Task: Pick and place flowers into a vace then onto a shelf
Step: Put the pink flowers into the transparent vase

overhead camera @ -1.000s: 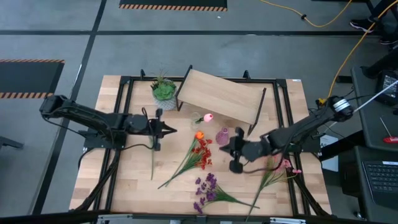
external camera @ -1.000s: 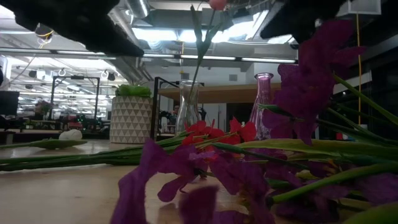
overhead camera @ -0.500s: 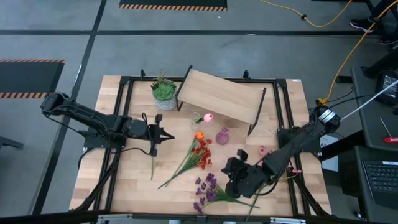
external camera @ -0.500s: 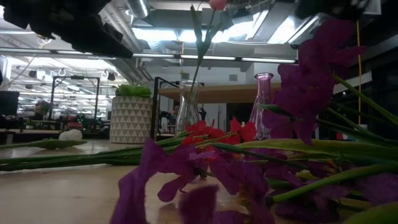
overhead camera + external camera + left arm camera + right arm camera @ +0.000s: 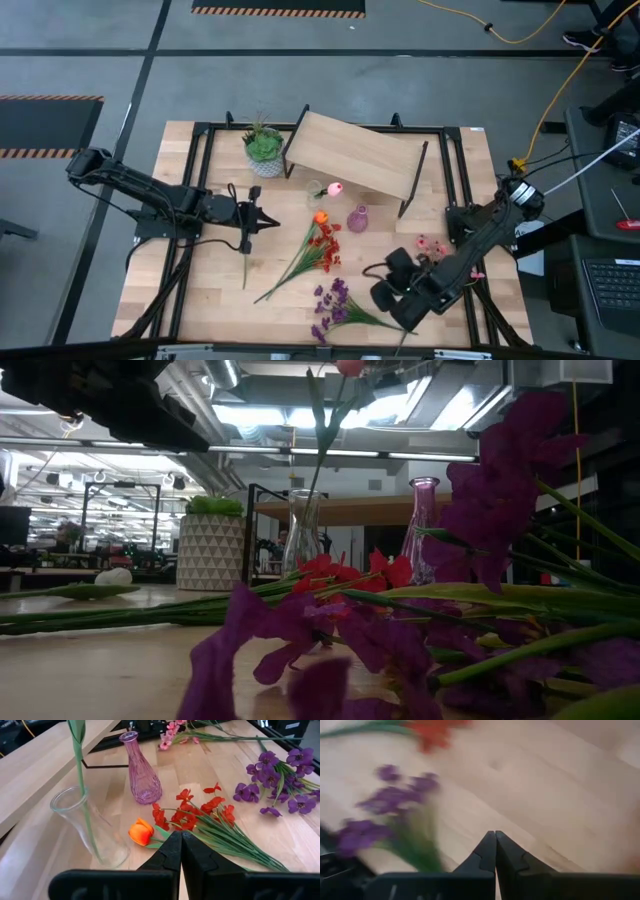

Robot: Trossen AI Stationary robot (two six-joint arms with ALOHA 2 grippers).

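In the high view my left gripper [image 5: 272,221] hovers shut over the table's left half, above the white flower's long stem [image 5: 245,262]. Its wrist view shows shut fingers [image 5: 180,841] just short of the orange tulip [image 5: 141,831] and the red-orange bunch [image 5: 196,813]. My right gripper [image 5: 380,296] is shut beside the purple sprays [image 5: 333,303], which appear blurred in its wrist view [image 5: 382,807]. The clear vase [image 5: 318,189] holds one pink bloom [image 5: 335,187]. The purple vase [image 5: 357,219] stands upright on the table. The pink cluster [image 5: 433,247] lies partly under the right arm.
The shelf [image 5: 355,153] stands at the table's far middle, and the green plant in a white pot [image 5: 263,148] is to its left. Black frame rails [image 5: 196,190] run along the table's sides. Bare wood lies at the near left.
My right gripper has swung from beside the purple vase toward the table's near edge, still moving next to the purple sprays and uncovering part of the pink cluster. Its fingers stay shut. The flowers and vases have not moved.
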